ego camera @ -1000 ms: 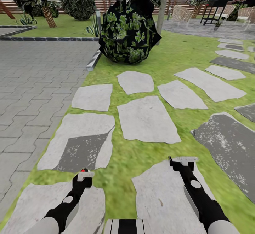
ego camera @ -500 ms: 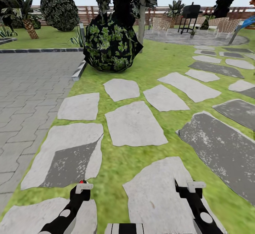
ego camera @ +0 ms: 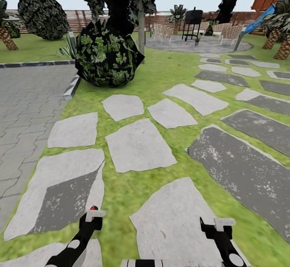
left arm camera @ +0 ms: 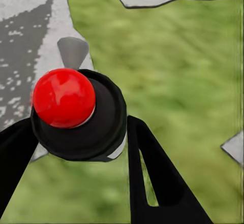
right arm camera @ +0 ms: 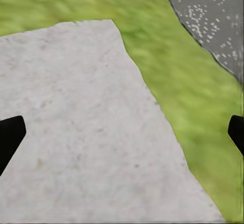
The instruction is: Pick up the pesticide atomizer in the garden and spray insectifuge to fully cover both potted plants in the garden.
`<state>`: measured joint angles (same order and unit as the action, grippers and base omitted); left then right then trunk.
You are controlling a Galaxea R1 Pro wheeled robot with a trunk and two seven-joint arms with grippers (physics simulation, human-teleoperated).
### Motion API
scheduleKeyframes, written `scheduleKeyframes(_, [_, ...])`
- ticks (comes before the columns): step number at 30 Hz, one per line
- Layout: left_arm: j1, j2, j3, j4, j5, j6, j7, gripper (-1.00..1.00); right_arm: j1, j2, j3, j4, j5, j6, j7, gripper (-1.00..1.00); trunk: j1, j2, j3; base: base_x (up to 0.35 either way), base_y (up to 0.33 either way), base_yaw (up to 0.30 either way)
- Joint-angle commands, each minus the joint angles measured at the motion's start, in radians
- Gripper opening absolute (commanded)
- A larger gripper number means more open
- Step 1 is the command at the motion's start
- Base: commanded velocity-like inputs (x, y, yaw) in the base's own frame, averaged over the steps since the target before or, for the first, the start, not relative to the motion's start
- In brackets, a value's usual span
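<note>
My left gripper [left arm camera: 84, 132] holds the atomizer [left arm camera: 76, 115] upright; right gripper [right arm camera: 122, 132] is wide, empty. Patio [ego camera: 197, 43] lies far ahead-right.

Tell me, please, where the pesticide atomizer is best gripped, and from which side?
Probably grip the pesticide atomizer by its dark round body, just under the red top, with one finger on each side. The body is slim and even, and the top stays free for spraying. The left pincer holds it that way.
</note>
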<state>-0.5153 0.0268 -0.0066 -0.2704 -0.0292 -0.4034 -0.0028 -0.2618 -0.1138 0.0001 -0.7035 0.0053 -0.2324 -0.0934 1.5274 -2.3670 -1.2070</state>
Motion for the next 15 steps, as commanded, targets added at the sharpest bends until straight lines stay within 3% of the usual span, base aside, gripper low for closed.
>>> scheduleKeyframes(1, [0.0, 0.0, -0.001, 0.0, -0.003, -0.003, 0.0, -1.0, -0.001, 0.0, 0.001, 0.001, 0.0, -0.003, -0.003, 1.0, -0.004, 0.007, 0.004, 0.0, 0.0, -0.261])
scheduleKeyframes(4, [0.0, 0.0, -0.002, 0.0, -0.003, -0.003, 0.0, -1.0, -0.001, 0.0, 0.001, 0.002, -0.001, -0.002, -0.004, 1.0, -0.016, 0.028, 0.015, 0.0, 0.0, -0.178])
scheduleKeyframes(11, [0.0, -0.002, -0.003, 0.002, -0.003, -0.003, 0.0, -1.0, -0.001, 0.0, 0.001, 0.004, 0.001, -0.002, -0.004, 1.0, -0.016, 0.028, 0.015, 0.0, 0.0, -0.029])
scheduleKeyframes(15, [0.009, -0.002, -0.003, 0.0, -0.004, -0.004, 0.001, -1.0, -0.001, 0.0, 0.001, 0.016, -0.001, -0.002, -0.003, 1.0, -0.016, 0.028, 0.017, 0.0, 0.0, -0.222])
